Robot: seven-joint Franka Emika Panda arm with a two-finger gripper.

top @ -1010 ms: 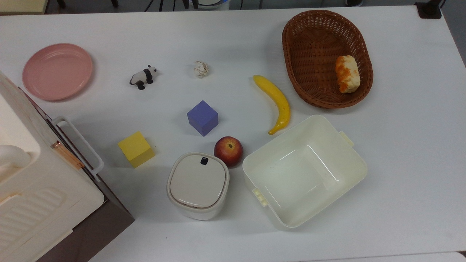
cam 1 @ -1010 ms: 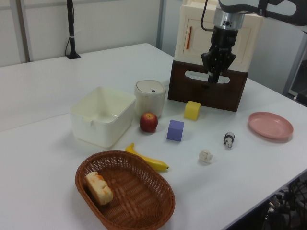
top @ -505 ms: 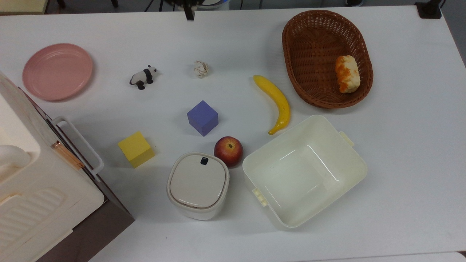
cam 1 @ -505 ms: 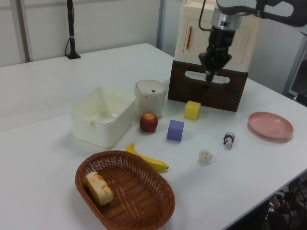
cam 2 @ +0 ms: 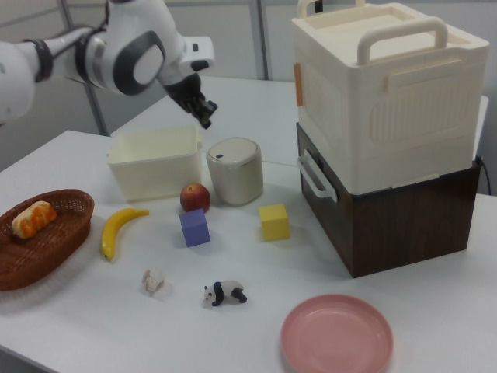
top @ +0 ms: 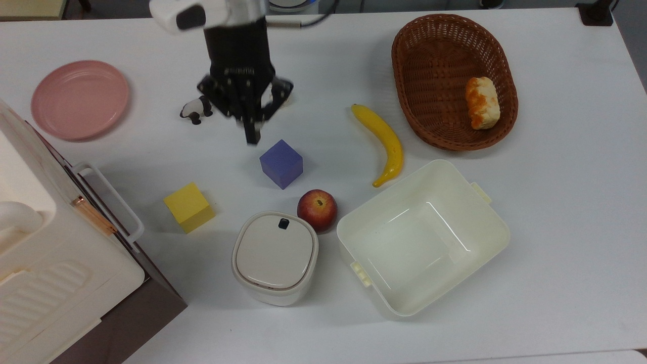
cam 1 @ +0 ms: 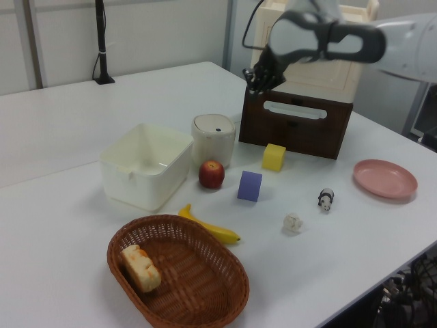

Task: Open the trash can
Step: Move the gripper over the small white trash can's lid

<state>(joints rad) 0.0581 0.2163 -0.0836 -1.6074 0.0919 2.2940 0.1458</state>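
- the robot's black two-finger hand (top: 251, 132) has swung in over the white table (top: 556, 227) within the last second; a second ago the top view showed no arm at all, and now the hand hangs high in the air beyond the blue-purple cube (top: 281, 164), seen from the trash can.
- in the left view the hand (cam 1: 257, 83) has left its place in front of the big cream-and-brown handled box (cam 1: 308, 75) and now sits up and back of the trash can.
- i judge this to be the approach: the hand is closing on the can but nothing is touched yet.
- the fingers look pressed together into one narrow tip, clenched on nothing.
- the trash can, a small white rounded-square plastic bin with a smooth beige lid (top: 275, 257), stands just beside the red apple (top: 317, 210); the lid lies flat and closed.
- a small dark button (top: 283, 223) sits on the lid edge nearest the apple; it is probably the release to press.
- the lidless cream plastic tub (top: 423, 237), glossy and hard, stands on the far side of the apple from the can.
- the yellow cube (top: 189, 207), matte and sharp-edged, sits near the can on its other side.
- the lid looks slick, so a narrow clenched tip should suit a push on the button.
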